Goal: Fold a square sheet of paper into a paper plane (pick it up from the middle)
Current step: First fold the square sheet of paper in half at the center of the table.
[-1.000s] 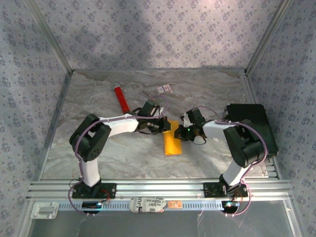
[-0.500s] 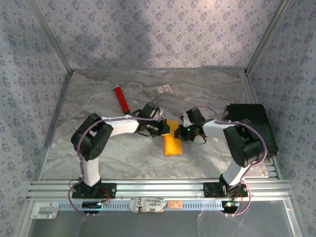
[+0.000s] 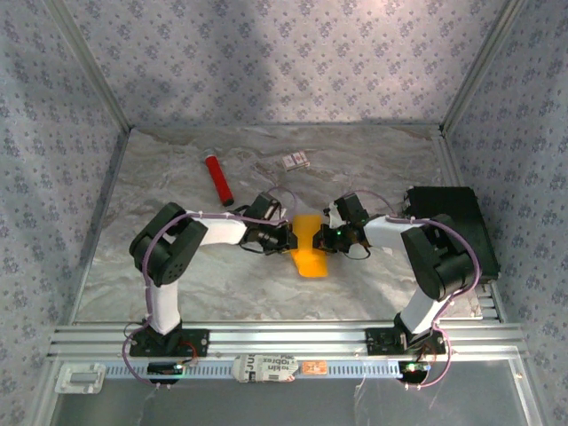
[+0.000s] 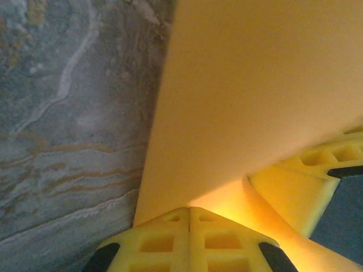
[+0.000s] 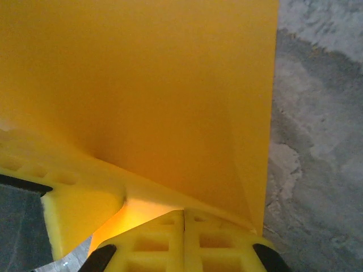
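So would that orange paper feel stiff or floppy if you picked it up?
Probably floppy: the orange paper bows between the left hand and right hand, and its near end curves. It is likely very light, since small pinches at two edges seem enough to carry it. Being thin and smooth, it may crease or slip easily.

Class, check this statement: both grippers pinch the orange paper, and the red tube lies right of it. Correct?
No. The red tube lies left of the paper, as the top external view shows. The left gripper and right gripper do pinch it.
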### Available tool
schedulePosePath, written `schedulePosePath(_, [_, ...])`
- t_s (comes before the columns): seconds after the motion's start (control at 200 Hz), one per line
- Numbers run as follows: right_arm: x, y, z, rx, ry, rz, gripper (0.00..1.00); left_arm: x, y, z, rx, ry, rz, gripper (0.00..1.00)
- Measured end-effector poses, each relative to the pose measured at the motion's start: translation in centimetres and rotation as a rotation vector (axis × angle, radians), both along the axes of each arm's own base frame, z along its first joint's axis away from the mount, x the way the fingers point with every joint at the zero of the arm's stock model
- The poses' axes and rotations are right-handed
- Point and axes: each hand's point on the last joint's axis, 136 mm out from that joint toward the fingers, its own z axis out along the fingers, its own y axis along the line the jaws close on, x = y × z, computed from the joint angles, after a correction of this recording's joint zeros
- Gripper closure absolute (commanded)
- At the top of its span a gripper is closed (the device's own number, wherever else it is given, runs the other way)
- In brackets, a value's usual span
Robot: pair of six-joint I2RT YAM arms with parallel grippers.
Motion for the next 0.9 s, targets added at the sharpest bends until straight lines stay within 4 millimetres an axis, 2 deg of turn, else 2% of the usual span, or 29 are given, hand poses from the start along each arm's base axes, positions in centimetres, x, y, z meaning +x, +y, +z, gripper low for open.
schedulePosePath(0.445, [0.0,0.0,0.0,-0.003,-0.006,-0.001,1.0,0.2,0.3,0.3,-0.001,-0.015,0.009,0.99])
schedulePosePath(0.784, [0.0,0.0,0.0,-0.004,-0.006,-0.001,1.0,2.9,-0.3,2.6,-0.048,-0.053,0.029,0.97])
schedulePosePath(0.899, [0.0,0.0,0.0,-0.004,-0.006,-0.001,1.0,3.1,-0.5,2.1,-0.042,-0.051,0.021,0.97])
